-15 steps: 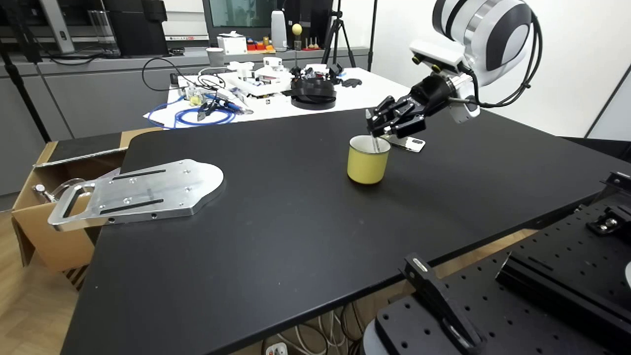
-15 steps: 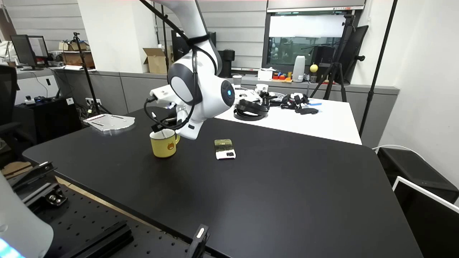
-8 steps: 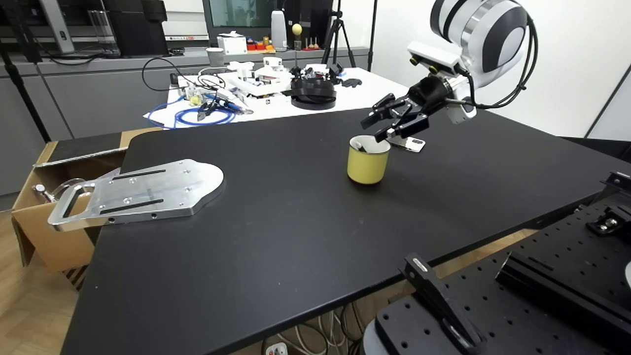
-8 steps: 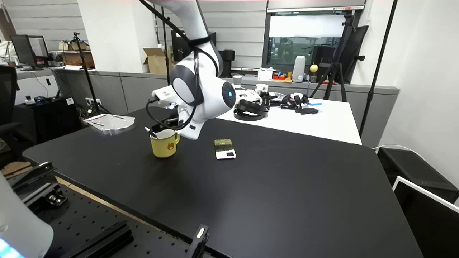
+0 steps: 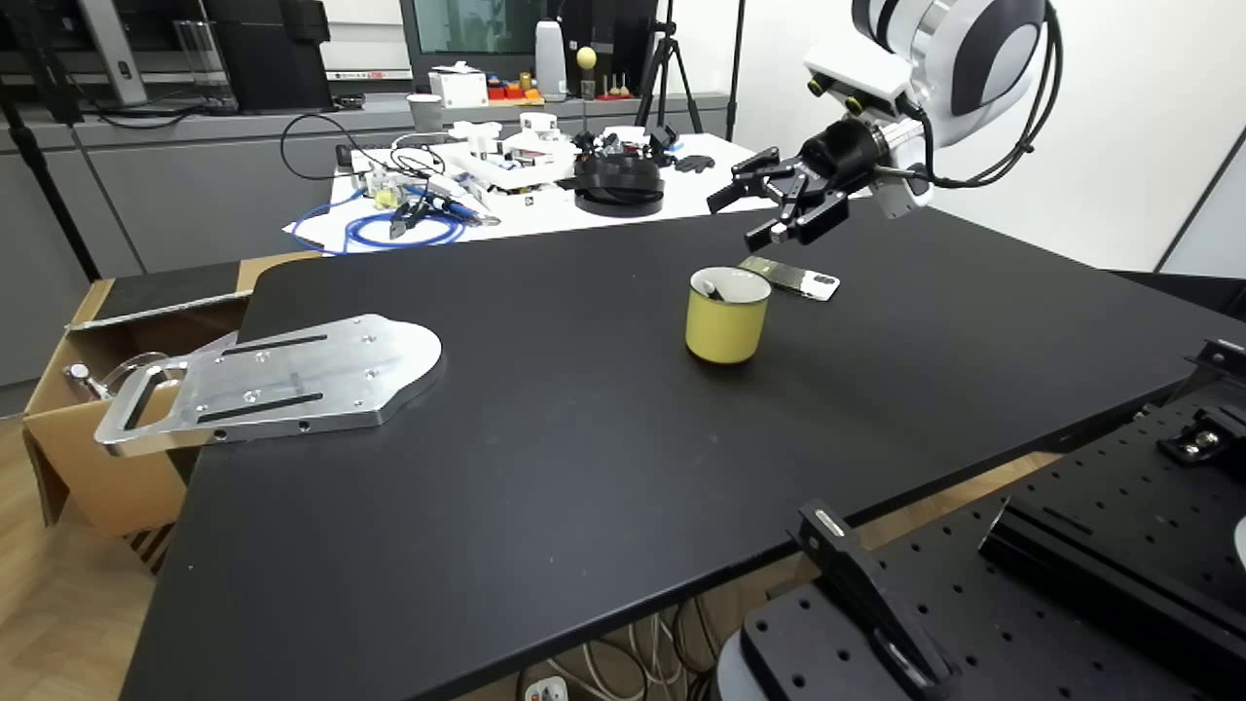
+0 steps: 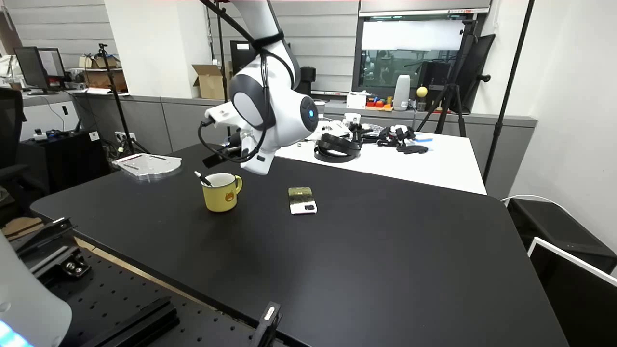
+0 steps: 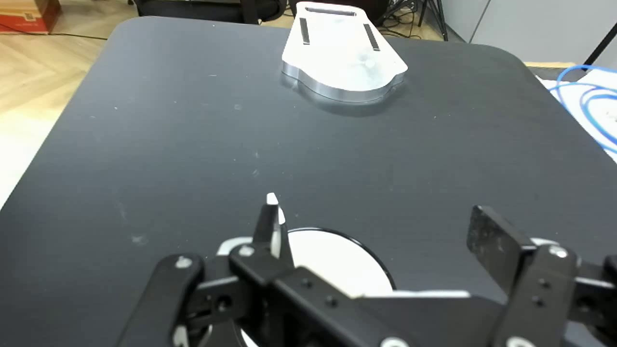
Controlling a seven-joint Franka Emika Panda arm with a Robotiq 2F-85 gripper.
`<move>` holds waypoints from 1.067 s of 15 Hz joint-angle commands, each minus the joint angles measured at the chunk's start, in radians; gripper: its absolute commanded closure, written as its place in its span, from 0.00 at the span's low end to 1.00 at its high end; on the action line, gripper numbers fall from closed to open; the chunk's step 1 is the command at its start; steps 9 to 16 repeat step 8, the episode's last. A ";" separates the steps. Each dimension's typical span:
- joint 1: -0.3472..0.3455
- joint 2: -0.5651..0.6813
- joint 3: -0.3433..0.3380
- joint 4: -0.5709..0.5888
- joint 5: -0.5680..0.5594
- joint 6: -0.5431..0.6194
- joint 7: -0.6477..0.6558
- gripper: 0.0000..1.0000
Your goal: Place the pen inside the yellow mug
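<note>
Where the pen (image 6: 204, 179) is propped in the mug (image 6: 215, 199), left of centre in an exterior view, long axis tilted upper-left, it lies below the gripper (image 5: 737, 221), untouched; jaws wide, nothing held. Upward withdrawal is presumably called for.

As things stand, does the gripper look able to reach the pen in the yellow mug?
Probably yes. The gripper hangs open, higher than the yellow mug, and in an exterior view the tilted pen sticks up out of it; I see no object blocking the way.
</note>
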 commanded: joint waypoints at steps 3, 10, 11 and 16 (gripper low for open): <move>0.011 -0.014 -0.016 0.003 -0.014 -0.020 0.001 0.00; 0.011 -0.019 -0.019 0.001 -0.025 -0.023 0.001 0.00; 0.011 -0.019 -0.019 0.001 -0.025 -0.023 0.001 0.00; 0.011 -0.019 -0.019 0.001 -0.025 -0.023 0.001 0.00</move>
